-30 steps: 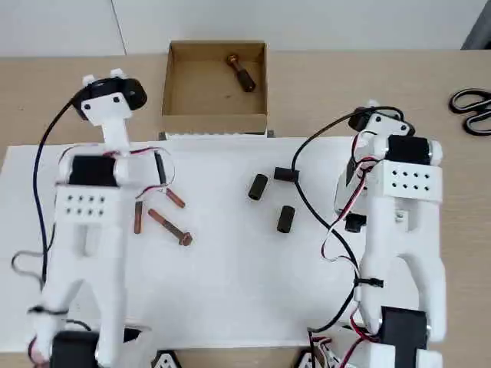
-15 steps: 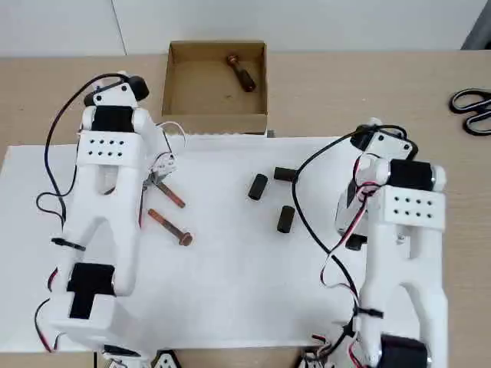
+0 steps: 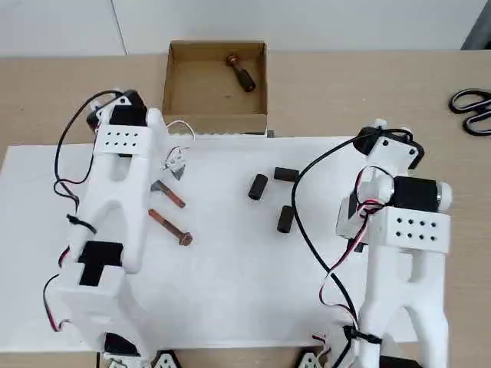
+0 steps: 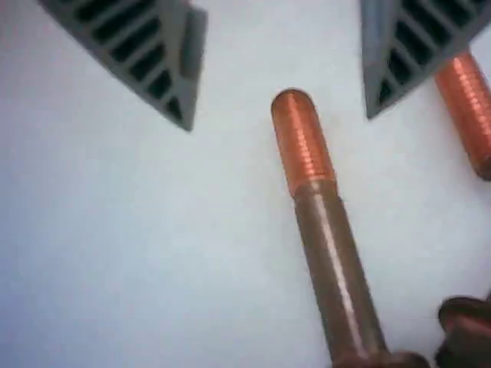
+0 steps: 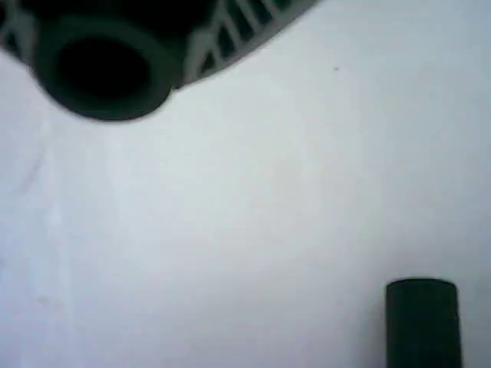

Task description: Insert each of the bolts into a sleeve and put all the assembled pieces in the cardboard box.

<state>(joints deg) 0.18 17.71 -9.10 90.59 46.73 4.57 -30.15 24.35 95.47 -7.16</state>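
Left claw (image 4: 278, 111) spread above one bolt (image 4: 326, 230); right claw (image 5: 123, 31) clamps one sleeve (image 5: 100, 73), three loose

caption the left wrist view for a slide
Open left claw hovering over a copper bolt on the white sheet.

A wooden table (image 3: 330, 84) carries a white sheet (image 3: 230, 284), with the cardboard box (image 3: 215, 123) just beyond the sheet's far edge and scissors (image 3: 472, 109) well apart. Bolts (image 3: 170, 227) and three black sleeves (image 3: 258, 186) lie loose on the sheet.
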